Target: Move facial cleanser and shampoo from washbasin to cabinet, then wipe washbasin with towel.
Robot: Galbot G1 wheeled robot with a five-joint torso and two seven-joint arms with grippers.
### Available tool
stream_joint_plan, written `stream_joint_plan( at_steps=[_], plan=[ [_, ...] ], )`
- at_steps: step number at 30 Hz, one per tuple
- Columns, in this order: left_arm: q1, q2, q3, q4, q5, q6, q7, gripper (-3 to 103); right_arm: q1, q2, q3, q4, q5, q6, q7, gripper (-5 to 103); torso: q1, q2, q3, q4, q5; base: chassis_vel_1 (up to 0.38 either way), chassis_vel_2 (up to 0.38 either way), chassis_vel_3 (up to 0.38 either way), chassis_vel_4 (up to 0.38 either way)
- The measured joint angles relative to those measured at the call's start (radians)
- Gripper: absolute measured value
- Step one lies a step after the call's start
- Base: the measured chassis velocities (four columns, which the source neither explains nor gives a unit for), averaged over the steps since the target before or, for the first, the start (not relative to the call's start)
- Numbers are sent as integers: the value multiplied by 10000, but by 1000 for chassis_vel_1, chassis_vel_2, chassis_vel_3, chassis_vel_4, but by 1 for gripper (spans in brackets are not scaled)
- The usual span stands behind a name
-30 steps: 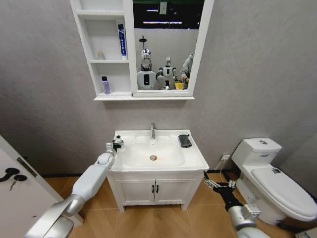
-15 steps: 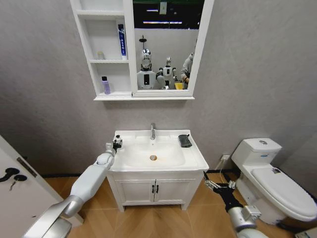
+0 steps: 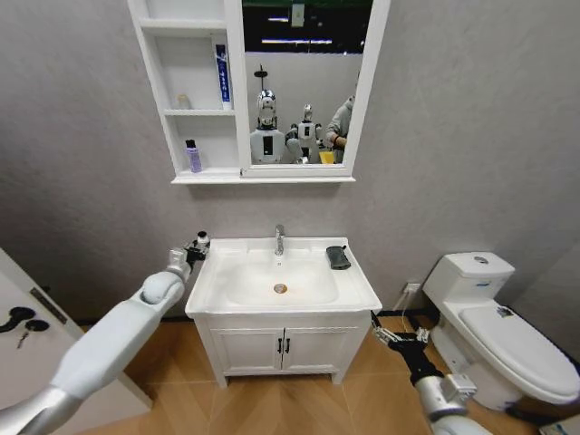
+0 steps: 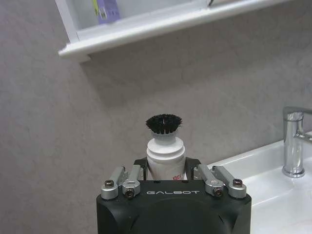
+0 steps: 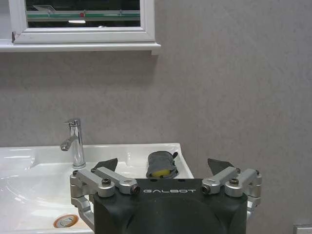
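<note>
One small white bottle with a black brush cap (image 4: 165,146), gripped in the left hand (image 3: 192,251), has lifted clear of the white ceramic washbasin (image 3: 358,288), cabinet-bound; right hand (image 3: 397,337) hangs open

I see a bright, even light in every view, and it seems to come from above, since the cabinet (image 3: 195,91) throws a soft shadow on the grey wall (image 3: 453,136) right under it. The white washbasin (image 3: 281,281) shines a lot and its bowl looks a bit washed out, and long lamps glow in the mirror (image 3: 304,82). My head view bends straight lines near its edges, while the tap (image 4: 294,141) in the left wrist view looks a little soft.
</note>
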Motion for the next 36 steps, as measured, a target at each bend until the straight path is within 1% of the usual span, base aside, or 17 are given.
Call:
stream_joint_plan(
  at_steps=[2,6,8,9,11,12,14,16,17,18,20,23,24,25,27,31,36],
  plan=[
    [-119,921,-187,-1227,-932,560,-70,39,36,-4,-9,27,0,-1,-16,100,0,0,0,-2,0,0,0,0,0],
    [-477,1447,-216,-1849,-1517,897,-156,39,72,20,-22,30,-11,-2,-25,100,0,0,0,-5,1,0,0,0,0],
    [-1433,2146,-132,-2509,-2634,1577,-403,39,125,114,-67,42,-36,-2,-33,100,0,0,0,-6,2,0,0,0,0],
    [-1433,2146,-132,-2509,-2634,1577,-403,39,125,114,-67,42,-36,-2,-33,100,0,0,0,-6,2,0,0,0,0],
    [-2460,2514,63,-2724,-3379,2036,-435,39,151,163,-120,108,-38,-9,-34,100,0,0,1,-5,3,0,0,0,0],
    [-2460,2514,63,-2724,-3379,2036,-435,39,151,163,-120,108,-38,-9,-34,100,0,0,1,-5,3,0,0,0,0],
    [-3790,2597,621,-2618,-4118,2421,-508,39,201,108,-147,119,-32,-23,-40,100,0,1,1,-4,2,0,0,0,0],
    [-4211,2587,857,-2530,-4336,2515,-547,39,215,83,-147,122,-28,-29,-40,100,0,0,1,-4,3,0,0,0,0],
    [-5115,2477,1387,-2310,-4929,2800,-583,39,241,22,-146,137,1,-46,-40,100,0,0,2,-3,0,0,0,0,0],
    [-5115,2477,1387,-2310,-4929,2800,-583,39,241,22,-146,137,1,-46,-40,100,0,0,2,-3,0,0,0,0,0],
    [-6853,2090,2581,-1827,-5980,3268,-736,39,258,-35,-118,154,41,-71,-40,100,0,-1,2,-4,2,0,0,0,0],
    [-7588,1857,3156,-1536,-6315,3408,-833,39,260,-38,-98,157,50,-73,-40,100,1,-1,2,-6,3,0,0,0,0],
    [-8563,1466,3976,-1036,-6756,3577,-995,39,261,7,-80,158,52,-73,-42,100,1,-1,3,-8,4,0,0,0,0],
    [-8563,1466,3976,-1036,-6756,3577,-995,39,261,7,-80,158,52,-73,-42,100,1,-1,3,-8,4,0,0,0,0],
    [-9701,882,4898,-142,-7175,3753,-1134,39,254,138,-60,161,54,-62,-47,100,2,-2,3,-11,4,0,0,0,0],
    [-10649,135,5604,1215,-7329,3810,-1117,39,238,279,-36,156,55,-15,-71,100,3,-2,3,-6,2,0,0,0,0],
    [-11005,-721,5784,2618,-7054,3815,-936,39,242,346,-30,87,51,33,-88,100,2,-2,3,-5,3,0,0,0,0]
  ],
)
